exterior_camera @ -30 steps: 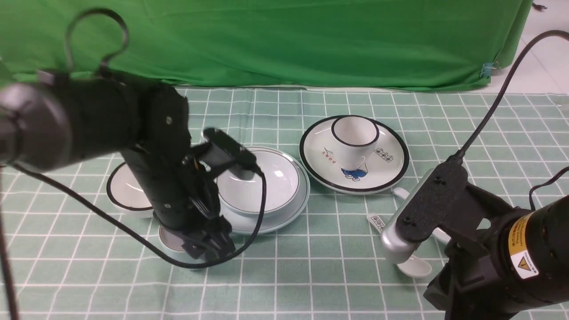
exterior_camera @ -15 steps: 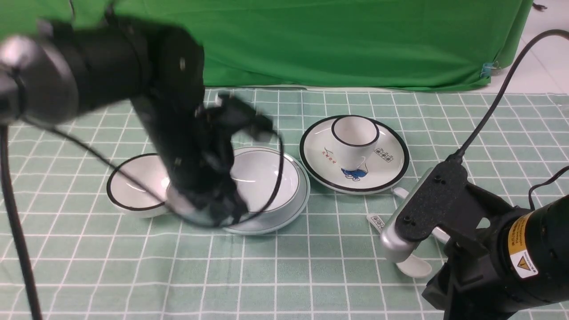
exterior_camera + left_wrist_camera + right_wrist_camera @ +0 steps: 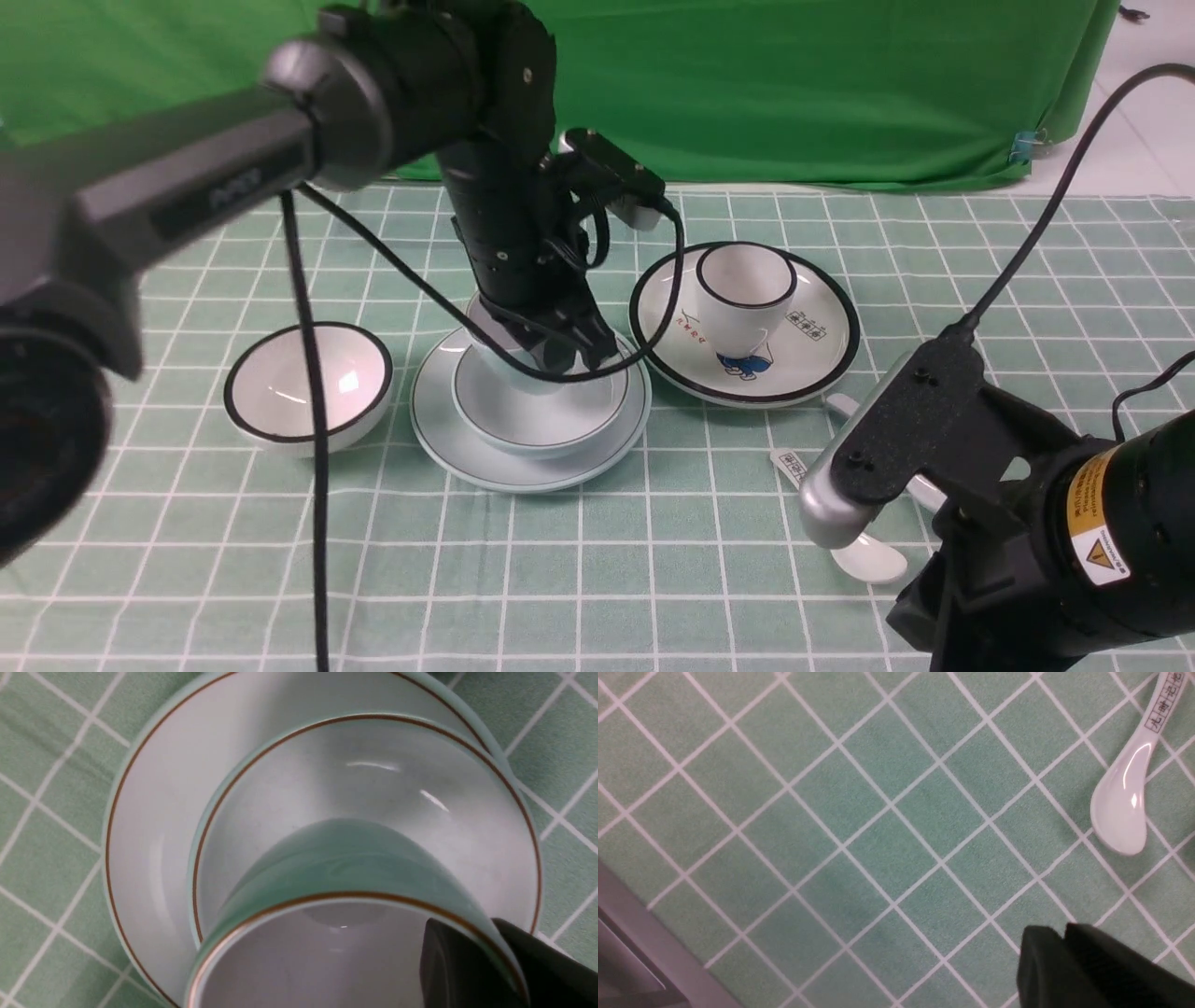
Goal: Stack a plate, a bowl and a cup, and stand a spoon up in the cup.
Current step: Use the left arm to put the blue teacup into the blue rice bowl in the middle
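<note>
Left pincer: pinching cup by its rim, upright.
Bowl: straight beneath pincer, cup over its hollow; contact not discernible.
Next move, judged: straight descent.

**Checked surface carries two plates, a bowl, two spoons**

The surface is covered by a pale green cloth with a white grid. Directly on it at the left sits a black-rimmed white bowl, and just beside it the pale blue-green plate. Farther right is a black-rimmed white plate. Near its front edge lie the marked spoon and the plain white spoon, which is mostly hidden behind the right arm.
</note>
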Tool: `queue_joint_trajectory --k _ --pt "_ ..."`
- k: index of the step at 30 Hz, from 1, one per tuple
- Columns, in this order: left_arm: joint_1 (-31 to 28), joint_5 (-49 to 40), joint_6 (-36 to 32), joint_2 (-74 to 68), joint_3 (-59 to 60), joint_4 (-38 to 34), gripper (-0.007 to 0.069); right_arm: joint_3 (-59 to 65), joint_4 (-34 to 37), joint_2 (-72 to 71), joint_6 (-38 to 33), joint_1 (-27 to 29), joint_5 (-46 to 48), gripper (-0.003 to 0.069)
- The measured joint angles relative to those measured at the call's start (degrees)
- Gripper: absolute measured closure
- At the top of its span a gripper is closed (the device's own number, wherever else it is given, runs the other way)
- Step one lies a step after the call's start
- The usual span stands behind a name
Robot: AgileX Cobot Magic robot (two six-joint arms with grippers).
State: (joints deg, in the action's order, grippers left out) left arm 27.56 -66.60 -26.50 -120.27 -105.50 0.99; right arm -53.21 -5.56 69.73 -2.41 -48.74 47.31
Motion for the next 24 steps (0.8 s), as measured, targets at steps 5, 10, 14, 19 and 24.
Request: queue_joint_trajectory --k 5,10,14,19,24 --pt "0.0 -0.1 -0.3 -2.5 -0.5 -0.2 0.0594 0.0 0.0 0.0 0.0 0.0 0.0 0.0569" --pt "0.0 -0.2 -0.3 -2.6 -0.6 -0.3 0.0592 0.0 0.0 0.0 0.1 0.0 0.0 0.0568" --pt "0.1 -0.6 -0.3 -2.6 -0.6 -0.2 0.0558 0.0 0.0 0.0 0.2 0.0 0.0 0.0558" --pt "0.1 -1.2 -0.3 -2.6 -0.6 -1.0 0.0388 0.0 0.0 0.0 2.4 0.0 0.1 0.0502" --pt "0.1 -2.1 0.4 -2.0 -0.9 -3.0 0.0195 0.0 -1.6 0.0 2.8 0.6 0.1 0.0330"
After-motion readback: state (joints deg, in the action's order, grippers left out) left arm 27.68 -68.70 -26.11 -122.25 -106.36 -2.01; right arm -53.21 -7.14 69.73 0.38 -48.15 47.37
